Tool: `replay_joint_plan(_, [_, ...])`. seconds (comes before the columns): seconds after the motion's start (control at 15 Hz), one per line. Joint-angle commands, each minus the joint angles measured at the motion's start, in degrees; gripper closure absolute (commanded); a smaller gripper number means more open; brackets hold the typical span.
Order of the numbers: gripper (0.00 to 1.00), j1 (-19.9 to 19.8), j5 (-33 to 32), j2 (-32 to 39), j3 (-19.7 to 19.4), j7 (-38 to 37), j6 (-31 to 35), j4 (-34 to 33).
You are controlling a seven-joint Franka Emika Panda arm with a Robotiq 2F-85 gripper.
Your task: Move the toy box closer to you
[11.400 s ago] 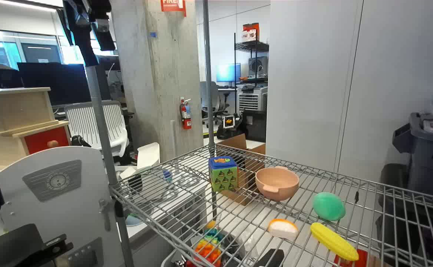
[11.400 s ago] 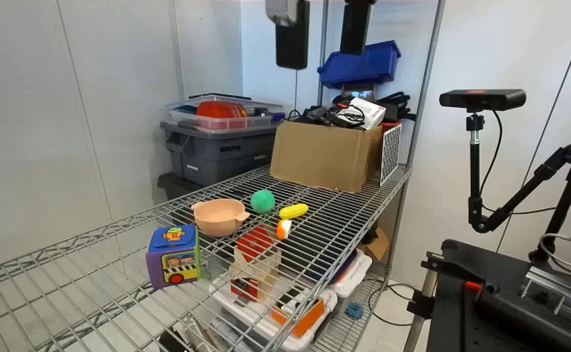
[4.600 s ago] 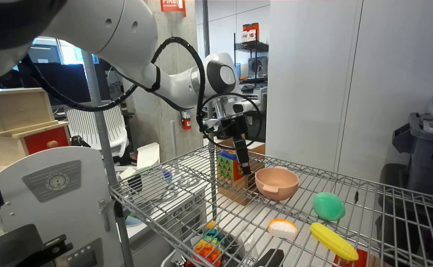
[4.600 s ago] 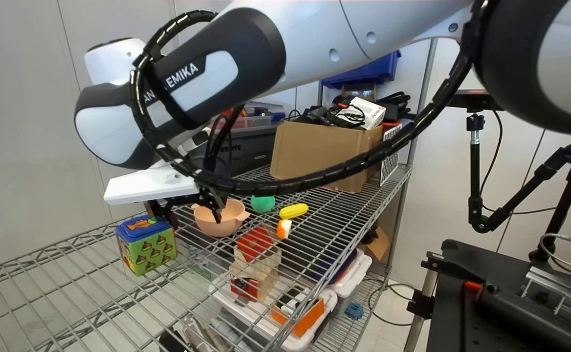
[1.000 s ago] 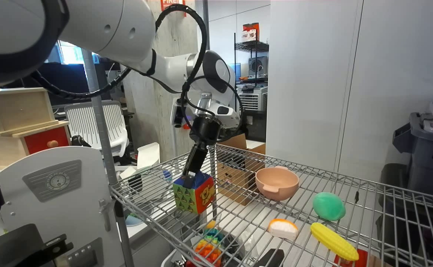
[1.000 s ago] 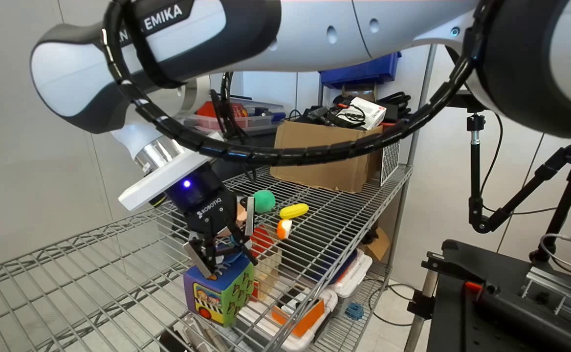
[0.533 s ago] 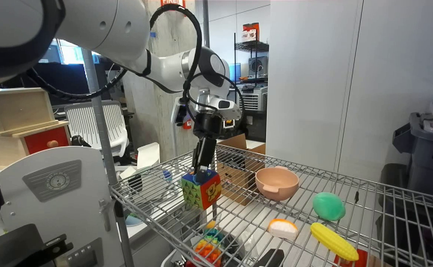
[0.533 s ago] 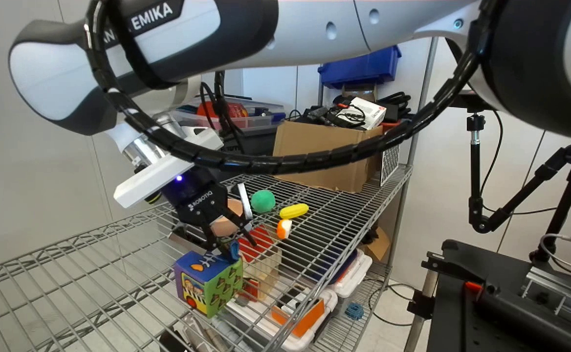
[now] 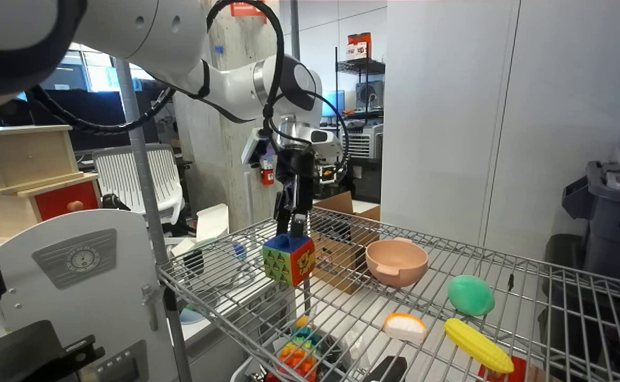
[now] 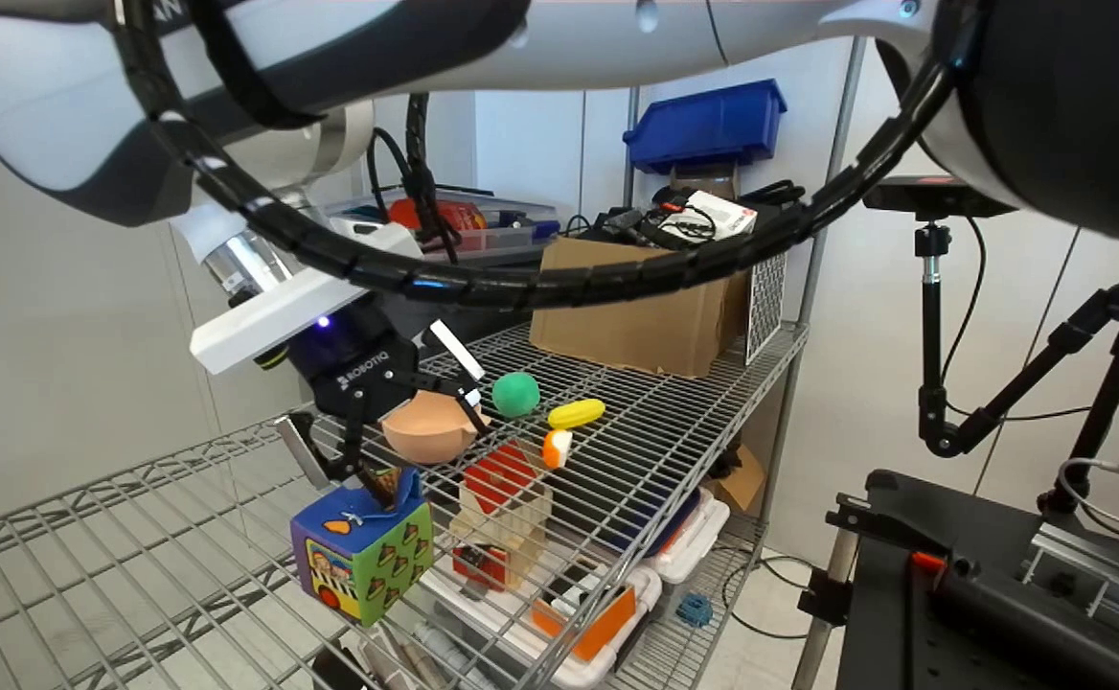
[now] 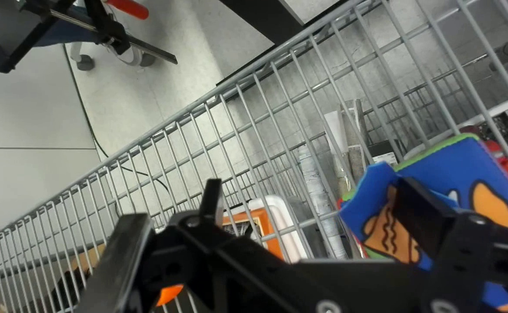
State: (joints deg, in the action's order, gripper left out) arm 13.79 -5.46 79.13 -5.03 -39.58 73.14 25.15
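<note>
The toy box, a soft-looking cube in blue, green, red, purple and yellow, is at the wire shelf in both exterior views [image 9: 287, 262] [image 10: 363, 561]. In the wrist view its blue top [image 11: 467, 169] fills the right side, with a flap of the lid folded up. My gripper [image 10: 433, 462] stands over the box with its fingers wide apart. One fingertip is tucked against the raised flap. The other finger hangs free in the air, as the wrist view of the gripper [image 11: 309, 184] shows. I cannot tell whether the box rests fully on the wires.
On the wire shelf [image 9: 225, 339] are a pink bowl [image 9: 396, 262], a green ball-like toy [image 9: 471, 295], a yellow corn toy [image 9: 478, 345] and an orange-white piece [image 9: 405, 328]. A brown carton [image 10: 607, 321] stands farther along. A metal post [image 9: 145, 180] rises at the shelf's corner.
The box has turned and moved away from the bowl since the oldest frames. Over the last second the gripper rose and shifted, the box shifted with it, and the lid flap lifted.
</note>
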Motion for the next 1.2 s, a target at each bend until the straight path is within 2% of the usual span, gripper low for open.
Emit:
replay_joint_plan(0.0, [0.0, 0.31, -0.42, -1.45, -0.15, 2.84, -0.28, -0.03])
replay_joint_plan(0.27, [0.0, 0.13, -0.32, -2.5, -0.04, 5.3, 1.35, -0.04])
replay_joint_plan(0.67, [0.0, -0.25, 0.06, -4.1, 0.21, 9.08, 8.22, -0.15])
replay_joint_plan(1.13, [0.0, 0.0, 0.08, -3.07, -0.09, 7.52, 7.28, 0.38])
